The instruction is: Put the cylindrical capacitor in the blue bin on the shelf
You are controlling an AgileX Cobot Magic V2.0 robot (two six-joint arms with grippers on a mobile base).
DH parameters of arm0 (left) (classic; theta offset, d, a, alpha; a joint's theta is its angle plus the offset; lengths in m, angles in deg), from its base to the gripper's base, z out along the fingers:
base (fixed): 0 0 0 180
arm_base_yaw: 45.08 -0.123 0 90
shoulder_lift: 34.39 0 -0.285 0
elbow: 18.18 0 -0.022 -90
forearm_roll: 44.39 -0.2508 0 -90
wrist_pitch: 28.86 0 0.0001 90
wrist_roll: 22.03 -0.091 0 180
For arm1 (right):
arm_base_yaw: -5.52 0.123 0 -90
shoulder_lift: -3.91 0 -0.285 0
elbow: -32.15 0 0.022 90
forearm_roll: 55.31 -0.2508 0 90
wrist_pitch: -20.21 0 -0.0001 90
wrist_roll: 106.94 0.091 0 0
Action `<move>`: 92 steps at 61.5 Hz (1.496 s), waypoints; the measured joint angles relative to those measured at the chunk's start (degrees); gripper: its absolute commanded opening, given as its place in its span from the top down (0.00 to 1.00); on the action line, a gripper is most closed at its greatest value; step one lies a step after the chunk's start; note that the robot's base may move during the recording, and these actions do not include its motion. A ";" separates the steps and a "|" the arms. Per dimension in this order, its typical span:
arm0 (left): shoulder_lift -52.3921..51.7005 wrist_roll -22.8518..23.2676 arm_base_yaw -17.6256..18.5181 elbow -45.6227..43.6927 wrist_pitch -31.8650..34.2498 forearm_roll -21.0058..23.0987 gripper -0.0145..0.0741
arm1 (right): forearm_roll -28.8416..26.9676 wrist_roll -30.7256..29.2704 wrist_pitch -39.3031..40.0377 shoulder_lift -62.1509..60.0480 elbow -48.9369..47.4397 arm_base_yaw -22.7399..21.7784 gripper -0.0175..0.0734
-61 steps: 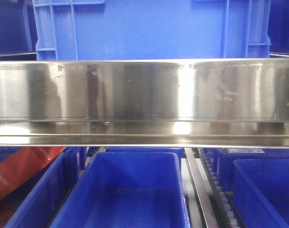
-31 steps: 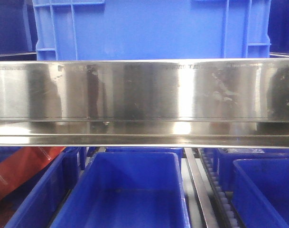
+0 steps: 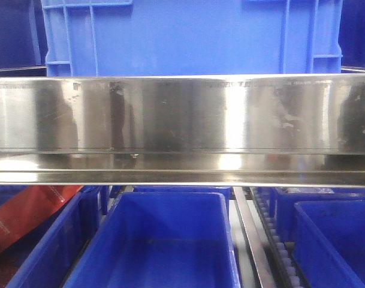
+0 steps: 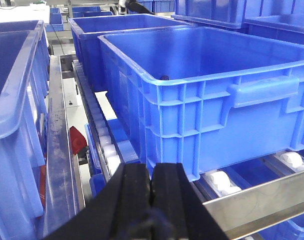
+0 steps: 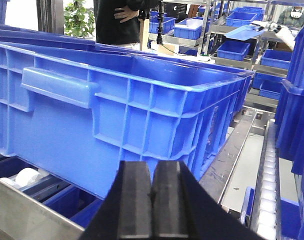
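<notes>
Both arms hover at the upper tier of the shelf [image 3: 182, 114], one on each side of the big blue bin [image 4: 206, 95] riding the white rollers [image 4: 219, 180]. That looks like a stand-off pose clear of the bin's rim. The left gripper [image 4: 151, 185] has its black pads pressed together with nothing between them. The right gripper [image 5: 152, 187] is the same, pads meeting flush and empty-handed. Where is the cylindrical capacitor? A small dark speck [image 4: 164, 77] sits low inside the bin by the near wall. It may be the part, but it's too tiny to tell, so its grey stripe can't be checked. If that is it, the drop seems done.
</notes>
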 measured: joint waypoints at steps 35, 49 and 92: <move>-6.50 1.24 -10.07 11.77 9.44 -7.34 0.96 | 0.00 0.00 0.03 0.00 0.00 0.00 0.99; -17.81 1.53 -17.62 28.58 20.45 -4.24 0.96 | 0.00 0.00 0.14 0.00 0.00 0.00 0.99; -24.40 1.53 -18.44 46.77 33.76 -3.87 0.96 | 0.00 0.00 0.58 0.00 0.05 0.00 0.99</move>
